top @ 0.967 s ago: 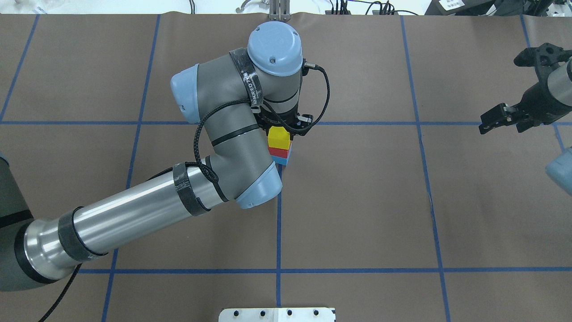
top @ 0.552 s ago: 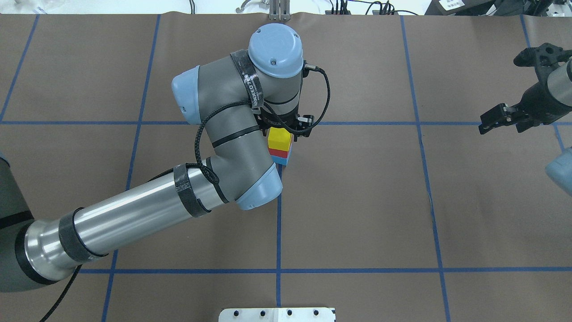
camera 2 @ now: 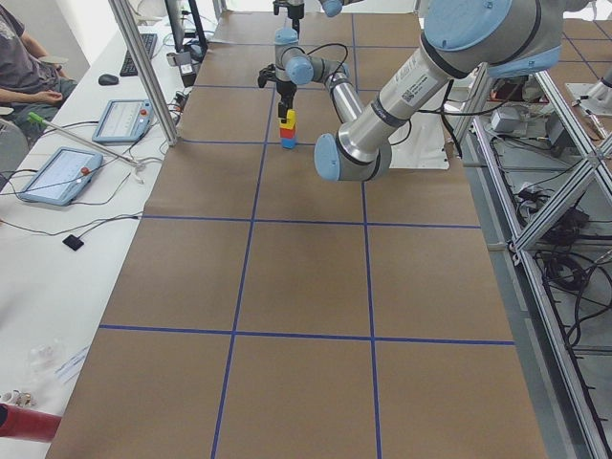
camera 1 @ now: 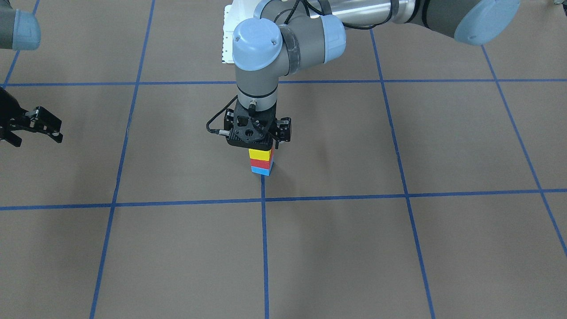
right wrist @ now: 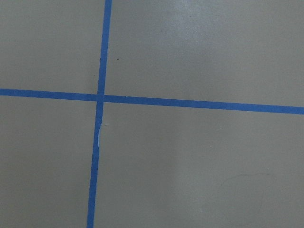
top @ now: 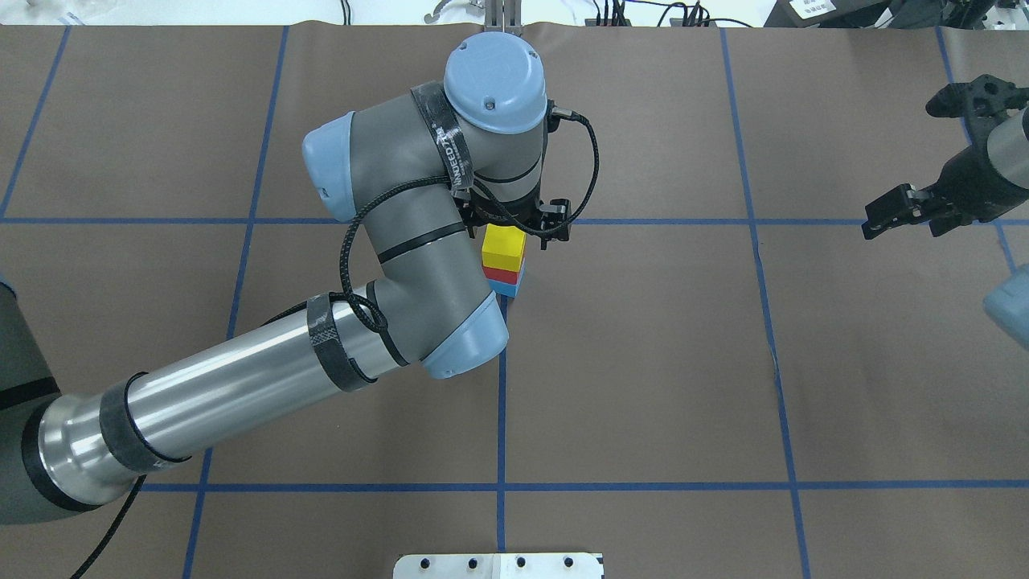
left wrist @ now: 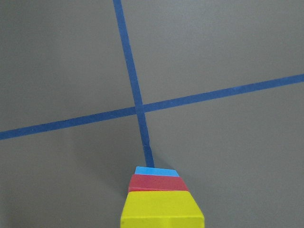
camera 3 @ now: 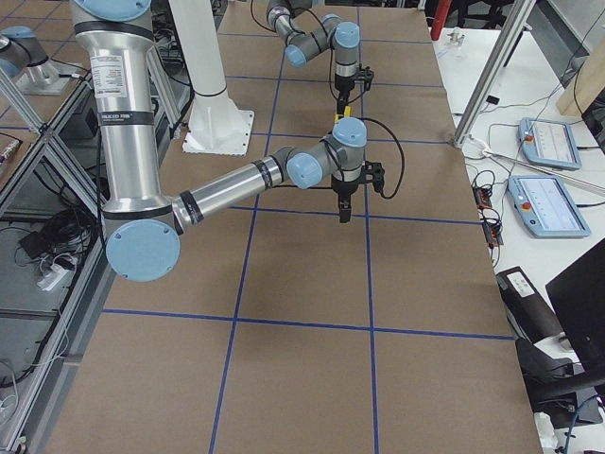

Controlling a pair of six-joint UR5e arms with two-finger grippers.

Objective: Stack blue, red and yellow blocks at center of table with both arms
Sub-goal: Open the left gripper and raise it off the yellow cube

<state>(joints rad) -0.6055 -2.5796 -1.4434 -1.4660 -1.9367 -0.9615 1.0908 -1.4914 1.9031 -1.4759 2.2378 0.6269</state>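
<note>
Lettering on the black strap (top: 452, 153) around the left arm is too blurred to read. Left tool (camera 1: 259, 144) hangs directly over the yellow block (camera 1: 260, 154), jaws spread, gripping nothing. Right tool (top: 868, 223) is open and empty, well apart. Yellow block tops red block (camera 1: 261, 163), which tops blue block (camera 1: 261, 171), on a tape line (left wrist: 137, 95) at desk (camera 1: 354, 248) centre.
</note>
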